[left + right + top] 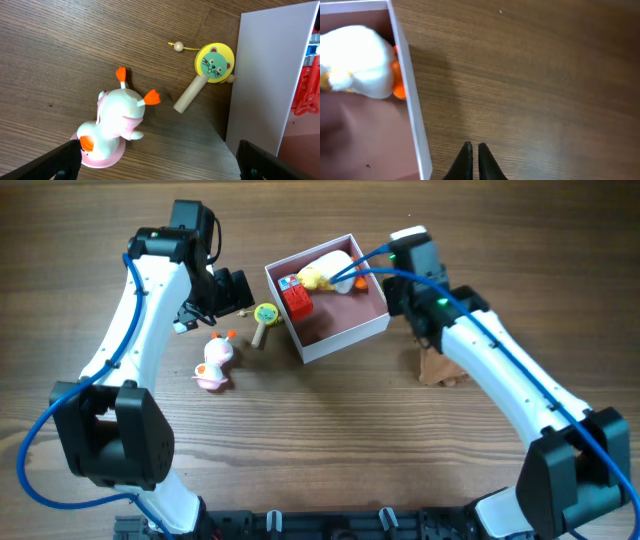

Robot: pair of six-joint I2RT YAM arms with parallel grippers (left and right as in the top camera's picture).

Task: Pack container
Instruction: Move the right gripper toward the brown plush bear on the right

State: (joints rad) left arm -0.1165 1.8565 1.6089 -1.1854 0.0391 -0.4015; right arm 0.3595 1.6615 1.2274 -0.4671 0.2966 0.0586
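**Left arm next: lift a toy from beside the container**

Your left gripper hangs with its jaws spread wide and nothing between them, over the two toys still outside the container. The cat-face rattle lies closest, its disc just beside the container's outer wall and its wooden handle pointing away from it. I'd take the handle rather than the disc, so that no finger has to squeeze in against the wall or nudge the box. The white-and-pink duck toy lies further out from the container with open wood all round it, so it looks the easier grasp.

Your right gripper is pinched together and empty, over bare table just outside the opposite wall. Inside the container a red block and a white-and-yellow plush toy crowd the far side, leaving the near half free. A brown object sits beyond the container under the right arm; I cannot tell what it is.
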